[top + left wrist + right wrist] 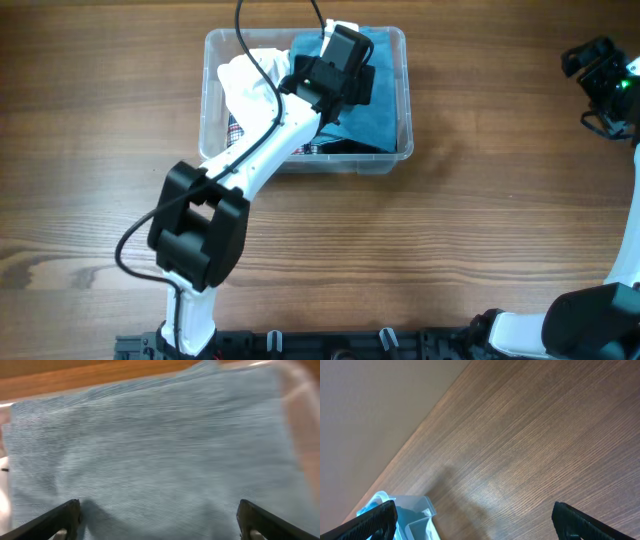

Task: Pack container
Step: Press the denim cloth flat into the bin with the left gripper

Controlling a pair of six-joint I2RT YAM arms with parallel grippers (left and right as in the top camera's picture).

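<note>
Blue ribbed folded cloth (150, 445) fills nearly the whole left wrist view. The left gripper (159, 515) is spread wide over it with nothing between the fingers; the dark shadow under one finger suggests it is low over the fabric, but contact can't be confirmed. Risks as I judge them: if the jaws pinch here they would bunch the top layer, and lifting away would drag the cloth back out or unfold it. Pressing down off-centre could slide or tip the bin on the smooth wood. The black cable (240, 30) trailing off the left arm crosses the far rim and could snag it when the arm pulls back. A crumpled white garment (245, 85) sits high at the left end, close to the rim, and a nudge from the arm could push it over the edge. The clear rectangular plastic container (408, 110) is directly under and around the left gripper, which is over its right half. It sits on the far middle of the wooden tabletop (450, 250) with dark fabric along its near wall. The right gripper (474, 512) is also spread and empty, hanging over bare wood well apart to the right, with only a corner of the container in its view.
</note>
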